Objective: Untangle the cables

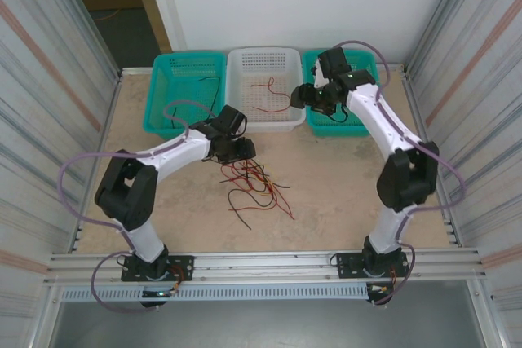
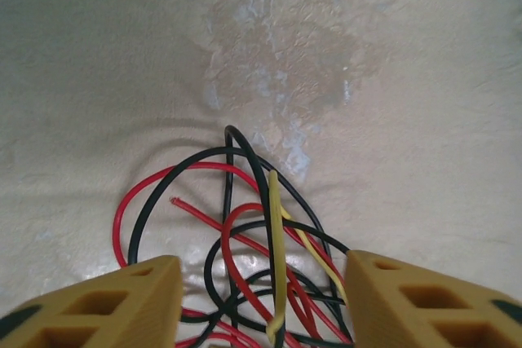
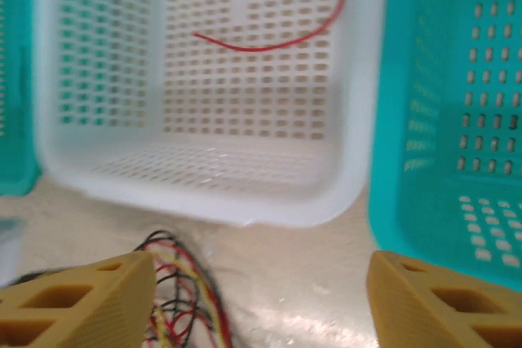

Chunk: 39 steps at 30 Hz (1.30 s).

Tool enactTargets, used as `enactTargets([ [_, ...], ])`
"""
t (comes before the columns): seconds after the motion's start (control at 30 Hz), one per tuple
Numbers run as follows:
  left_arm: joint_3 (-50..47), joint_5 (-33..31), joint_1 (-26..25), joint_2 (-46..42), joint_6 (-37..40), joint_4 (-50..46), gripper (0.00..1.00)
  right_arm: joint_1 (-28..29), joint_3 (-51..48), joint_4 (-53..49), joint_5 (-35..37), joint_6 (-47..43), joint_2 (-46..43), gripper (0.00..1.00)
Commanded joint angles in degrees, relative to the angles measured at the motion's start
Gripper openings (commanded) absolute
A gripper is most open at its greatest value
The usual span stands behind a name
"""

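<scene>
Starting from the white basket (image 1: 263,125), where does the tangle (image 1: 254,187) lie? (A)

On the table (image 1: 342,177) on the basket's near side, well apart from its front wall and roughly opposite its middle; its spread runs away from the basket toward the near edge, drifting right (B)

Which gripper is nearer it? (A)

The left gripper (image 2: 261,273) by far; it hangs over the end of the tangle that faces the basket; its fingers (image 2: 122,303) stand moderately apart, with red, black and pale yellow strands looping in the gap; I see nothing pinched (B)

And the right gripper (image 3: 261,283)? (A)

Up by the basket's near right corner, looking at its front wall; jaws wide, nothing between them; the tangle sits low and left in its view, well off (B)

Anything already in the basket? (A)

One red cable (image 1: 273,91) lying loose on its floor (B)

So what does the pick turn on? (A)

I'd judge it is the pale yellow strand (image 2: 275,266); it runs lengthwise up the middle of the gap between the left fingers, so it crosses the line on which they close; a straight advance along the fingers should catch it, though red and black loops cross it and may come along (B)
</scene>
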Motion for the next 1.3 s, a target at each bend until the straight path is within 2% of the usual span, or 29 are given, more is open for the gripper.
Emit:
enactTargets([
  [0.0, 3.1, -0.4, -0.3, 1.5, 0.4, 0.6, 0.47, 3.0, -5.9, -2.5, 0.0, -1.0, -6.4, 0.61],
  [0.1, 4.4, -0.9, -0.3, 2.1, 0.6, 0.8, 0.37, 7.5, -13.5, -0.8, -3.1, -0.3, -10.4, 0.59],
  [0.23, 4.7, -0.4, -0.3, 2.2, 0.7, 0.8, 0.22, 15.1, -21.5, 0.3, -7.8, 0.4, -12.0, 0.66],
  [0.33, 4.1, 0.1, -0.3, 1.9, 0.6, 0.3, 0.20, 19.6, -25.4, 2.8, -8.2, 1.6, -11.8, 0.72],
  [0.4, 3.4, 0.2, -0.2, 1.3, 0.3, 0.2, 0.24, 20.7, -26.0, 3.5, -7.1, 2.5, -9.9, 0.71],
  [0.47, 2.6, 0.0, -0.3, 0.4, 0.0, 0.2, 0.28, 20.6, -25.7, 4.2, -5.8, 3.1, -7.2, 0.64],
  [0.6, 1.1, -0.3, -0.4, -1.9, -0.1, 0.0, 0.43, 20.4, -24.0, 5.5, -4.2, 2.8, -3.1, 0.51],
  [0.73, 0.2, -0.1, -0.9, -4.5, -0.5, -0.2, 0.48, 20.3, -21.9, 6.4, -1.0, 2.1, 0.1, 0.44],
  [0.87, -0.2, -0.5, -2.0, -7.2, -1.3, 0.7, 0.44, 20.5, -20.6, 6.8, 0.4, 2.1, 1.0, 0.20],
  [0.93, -0.4, 0.2, -2.3, -7.4, -1.7, 2.1, 0.44, 21.6, -20.8, 6.7, 1.2, 2.0, -0.8, 0.03],
  [0.97, -0.4, 0.7, -2.4, -7.0, -1.9, 2.7, 0.44, 22.3, -21.0, 6.7, 1.8, 1.7, -2.1, 0.00],
  [1.1, -1.4, 2.1, -2.6, -4.0, -3.0, 3.8, 0.42, 27.0, -22.5, 7.0, 7.4, 1.1, -10.4, 0.00],
  [1.27, -6.4, 0.2, -2.3, -4.9, -6.0, 5.1, 0.42, 31.3, -20.8, 7.0, 14.7, 1.7, -18.9, 0.00],
])
